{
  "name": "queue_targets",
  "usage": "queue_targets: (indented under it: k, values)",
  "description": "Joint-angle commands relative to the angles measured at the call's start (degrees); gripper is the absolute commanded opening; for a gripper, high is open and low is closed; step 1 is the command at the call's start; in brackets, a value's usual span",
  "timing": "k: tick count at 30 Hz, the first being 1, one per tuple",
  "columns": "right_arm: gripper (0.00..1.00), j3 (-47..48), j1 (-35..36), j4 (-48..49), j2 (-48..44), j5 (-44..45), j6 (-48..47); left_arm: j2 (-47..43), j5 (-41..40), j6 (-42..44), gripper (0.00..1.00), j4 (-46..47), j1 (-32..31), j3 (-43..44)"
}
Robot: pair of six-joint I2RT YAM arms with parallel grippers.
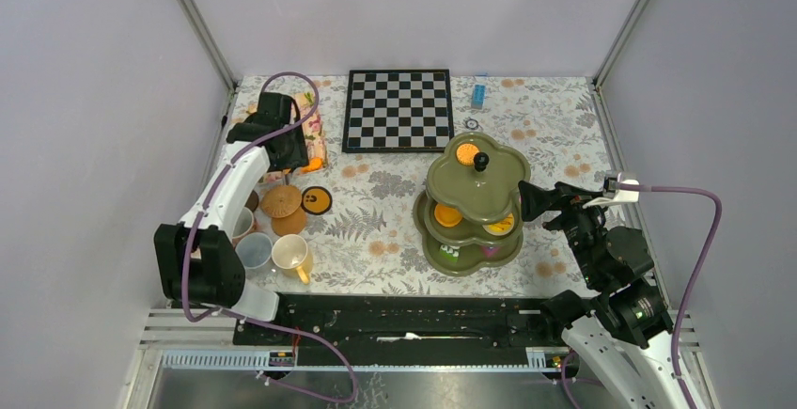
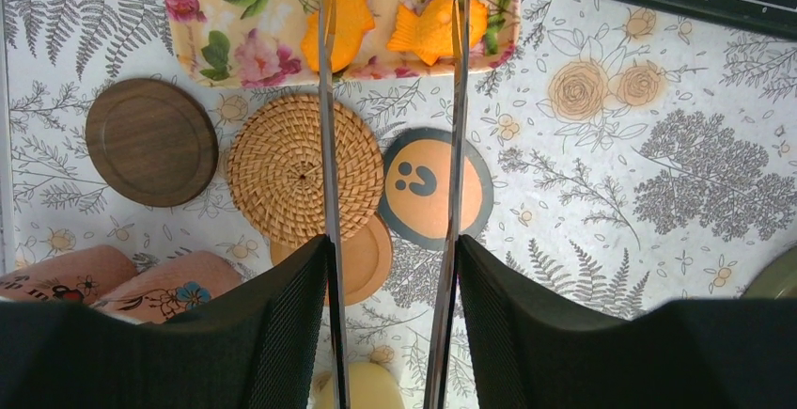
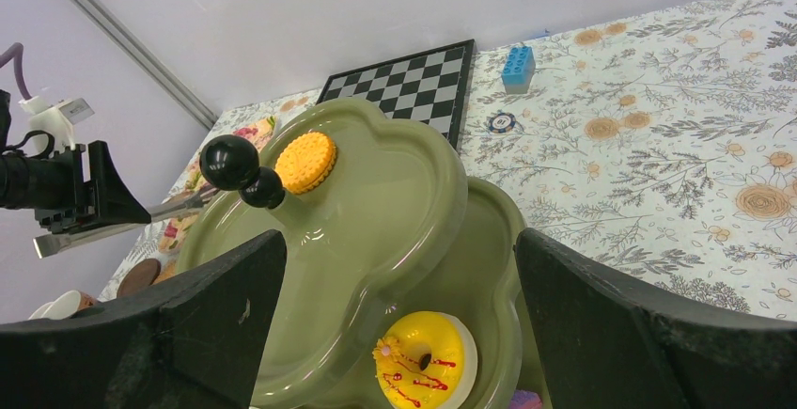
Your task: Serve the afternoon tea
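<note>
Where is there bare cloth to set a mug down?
Free: the floral tablecloth bordered by the orange smiley coaster, the olive-green three-tier stand and the black-and-white chessboard. Crowded: the left edge, with mugs, coasters and the floral tray.

My left fingers (image 2: 325, 99) are thin bare metal, bright and mirror-smooth, set in black pads (image 2: 282, 334) with a fine mesh texture. My right fingers (image 3: 216, 324) are matt black plastic, faintly grainy. The stand (image 3: 395, 202) looks like glossy olive plastic (light pools on its top tier), its knob (image 3: 230, 162) polished black. The biscuit (image 3: 304, 162) is matt and ridged, the donut (image 3: 423, 362) shiny with glaze. The woven coaster (image 2: 282, 169) is rough cane, the wood coaster (image 2: 150, 141) smooth, matt and dark. The tray (image 2: 244, 23) has a slick printed sheen, and the cloth (image 2: 611, 193) is matt.
</note>
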Motion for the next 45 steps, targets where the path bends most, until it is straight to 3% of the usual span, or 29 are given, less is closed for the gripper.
queue_targets:
  k: [1, 19, 27, 41, 45]
  values:
    - [0.98, 0.59, 0.26, 0.8, 0.12, 0.35, -0.11, 0.28, -1.89, -0.8, 0.55, 4.21, 0.52, 0.14]
    - [0.98, 0.44, 0.26, 0.86, -0.21, 0.48, -0.2, 7.55, -1.21, -3.36, 0.56, 9.83, 3.22, -0.01]
    - [0.98, 0.65, 0.26, 0.87, 0.03, 0.18, -0.19, 7.28, -1.52, -3.79, 0.49, 10.63, 3.35, -1.07]
    - [0.98, 1.09, 0.26, 1.0, 0.7, 0.21, -0.24, 1.64, 1.74, -1.12, 0.35, 9.58, 2.96, 3.93]
    - [0.98, 1.16, 0.31, 1.19, 0.71, 0.66, -0.35, -3.58, 4.1, 2.77, 0.34, 7.88, -2.56, 9.63]
